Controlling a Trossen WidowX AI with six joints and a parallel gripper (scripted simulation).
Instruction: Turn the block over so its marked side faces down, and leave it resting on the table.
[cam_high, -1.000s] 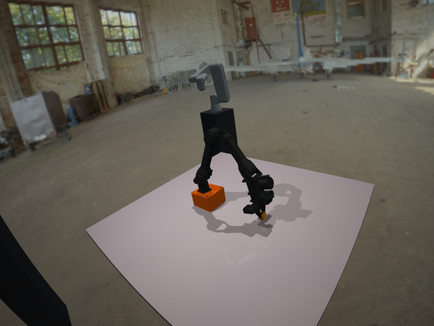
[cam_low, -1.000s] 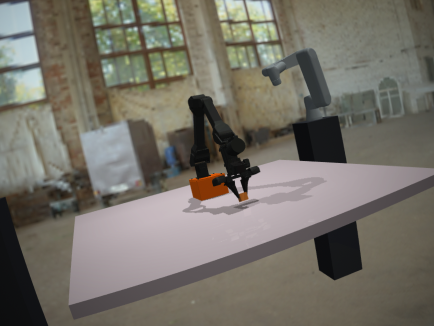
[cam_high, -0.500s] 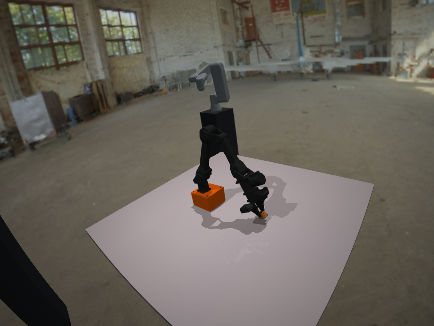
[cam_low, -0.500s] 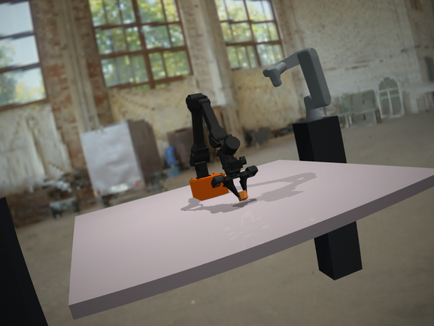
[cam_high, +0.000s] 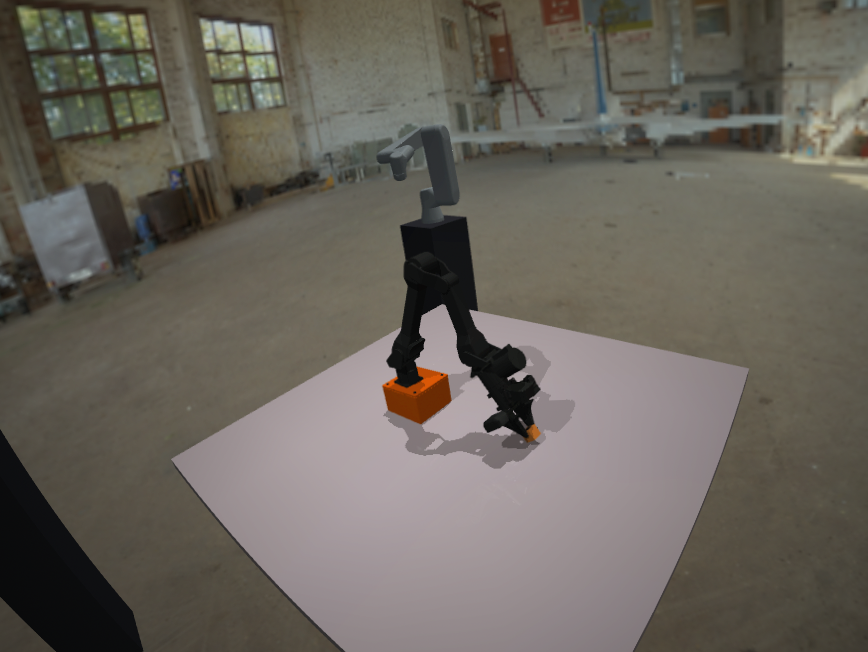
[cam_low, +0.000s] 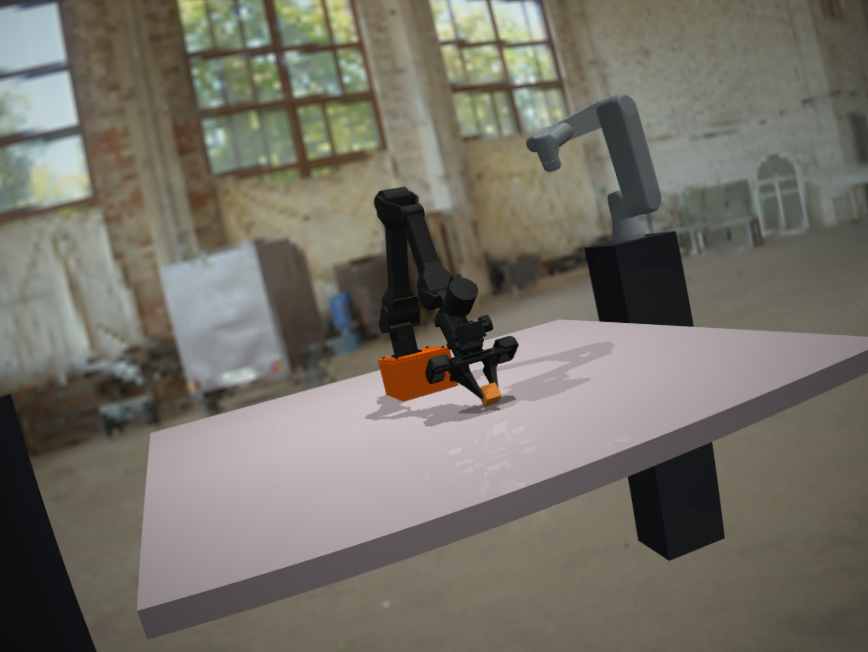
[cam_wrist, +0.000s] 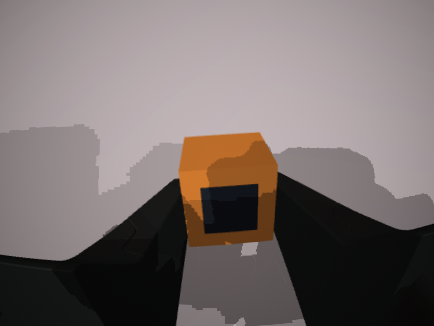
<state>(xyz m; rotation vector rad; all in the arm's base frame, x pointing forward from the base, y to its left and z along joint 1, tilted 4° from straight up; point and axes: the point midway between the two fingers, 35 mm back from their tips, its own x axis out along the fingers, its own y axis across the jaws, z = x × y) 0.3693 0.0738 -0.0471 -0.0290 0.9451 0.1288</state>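
The small orange block (cam_high: 533, 434) (cam_low: 491, 395) (cam_wrist: 223, 152) is held between the fingertips of my gripper (cam_high: 531, 430) (cam_low: 485, 392) (cam_wrist: 226, 186), which is shut on it. In the wrist view the block's dark square mark (cam_wrist: 230, 209) is on the face turned toward the camera. In the top and exterior views the gripper slants down and outward from the arm, and the block is tilted. The block is low over the pale table (cam_high: 449, 547) (cam_low: 294, 491); whether a lower edge touches the table is too small to tell. The block's underside is hidden.
The orange box (cam_high: 419, 400) (cam_low: 414, 377) under my arm's base stands on the table behind the gripper. A grey arm (cam_high: 442, 164) (cam_low: 631, 150) stands on a black pedestal (cam_high: 452, 259) (cam_low: 642, 284) beyond the table. A dark post (cam_high: 56, 561) (cam_low: 35, 547) is at the near left.
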